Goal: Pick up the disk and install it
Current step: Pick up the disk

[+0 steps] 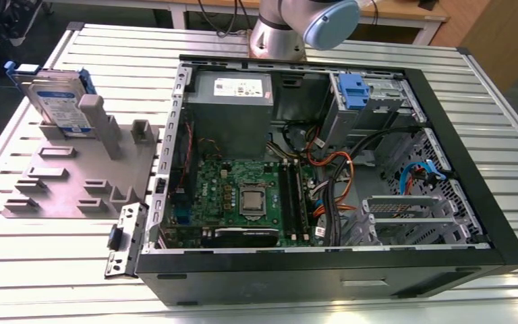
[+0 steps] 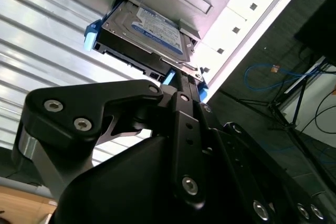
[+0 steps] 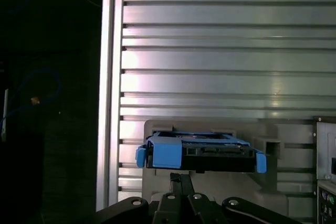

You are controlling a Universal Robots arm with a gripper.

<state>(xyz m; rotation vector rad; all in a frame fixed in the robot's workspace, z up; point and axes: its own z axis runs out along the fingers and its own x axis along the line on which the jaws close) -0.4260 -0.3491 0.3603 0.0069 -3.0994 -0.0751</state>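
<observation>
Count: one disk [image 1: 56, 101], one grey slotted fixture [image 1: 70, 182], one open computer case [image 1: 331, 266], one arm [image 1: 304, 23]. The disk stands on edge, upright, in a slot at the fixture's far corner, toward the exterior view's left. The fixture lies flat on the slatted metal table [image 1: 43, 270], just beside the case wall. Bare slats run between the fixture and the table edge and along the near side. In both wrist views the gripper [image 3: 181, 178] has its black fingertips drawn together with nothing between them. It points at the disk's blue-framed edge [image 3: 202, 153], and contact cannot be confirmed
</observation>
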